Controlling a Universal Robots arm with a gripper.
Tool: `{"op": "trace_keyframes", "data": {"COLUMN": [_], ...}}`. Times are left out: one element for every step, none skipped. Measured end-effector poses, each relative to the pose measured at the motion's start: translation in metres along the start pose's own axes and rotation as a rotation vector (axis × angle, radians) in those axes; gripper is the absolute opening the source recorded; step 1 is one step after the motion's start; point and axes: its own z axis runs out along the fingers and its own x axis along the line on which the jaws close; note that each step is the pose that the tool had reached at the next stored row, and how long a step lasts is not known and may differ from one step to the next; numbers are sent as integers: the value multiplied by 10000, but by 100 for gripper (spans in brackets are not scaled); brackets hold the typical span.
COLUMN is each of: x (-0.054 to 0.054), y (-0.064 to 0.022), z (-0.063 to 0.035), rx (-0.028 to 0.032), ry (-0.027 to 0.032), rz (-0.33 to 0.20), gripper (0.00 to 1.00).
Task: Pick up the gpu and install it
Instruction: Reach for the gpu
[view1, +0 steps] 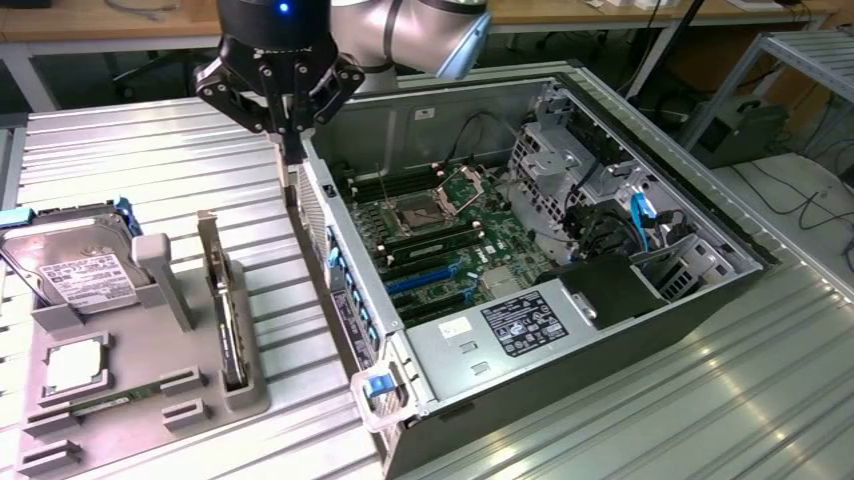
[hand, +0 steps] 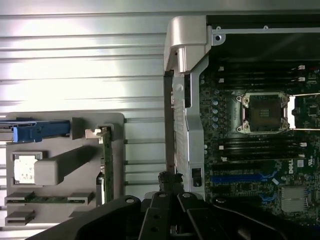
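Observation:
The gpu (view1: 224, 310) stands on edge in a slot of the grey holder (view1: 147, 345), its silver bracket at the far end. In the wrist view the gpu (hand: 106, 162) appears as a thin green-edged card in the holder (hand: 55, 122). My gripper (view1: 287, 172) hangs above the far left corner of the open computer case (view1: 400, 120), off to the exterior view's right of the gpu and well apart from it. The fingers are shut, and nothing shows between them. In the wrist view the gripper (hand: 168, 179) sits just outside the case wall (hand: 192, 130).
The holder also carries a hard drive (view1: 74, 270), a silver processor (view1: 74, 365) and a green memory stick (view1: 94, 405). Inside the case lie the motherboard with blue slots (view1: 427, 275), a processor socket (hand: 264, 112) and cables. Everything rests on a ribbed metal table (view1: 160, 160).

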Motion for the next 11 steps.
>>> {"op": "trace_keyframes", "data": {"x": [13,37,59,74,90,104,118,133,148,162,176], "y": [0,-1,-2,-2,-3,-3,-3,-4,-4,-5,-5], "z": [0,0,-1,-1,-2,-2,-3,-3,-3,-3,-4], "rx": [-1,-1,-1,-1,-1,-1,-1,-1,-1,-1,-1], "ry": [0,0,2,1,2,2,3,3,3,3,4], "rz": [-6,-16,-26,-32,-38,-43,-49,-55,-61,-67,-73], "gripper": [11,11,11,11,11,11,11,11,11,11,11]}}
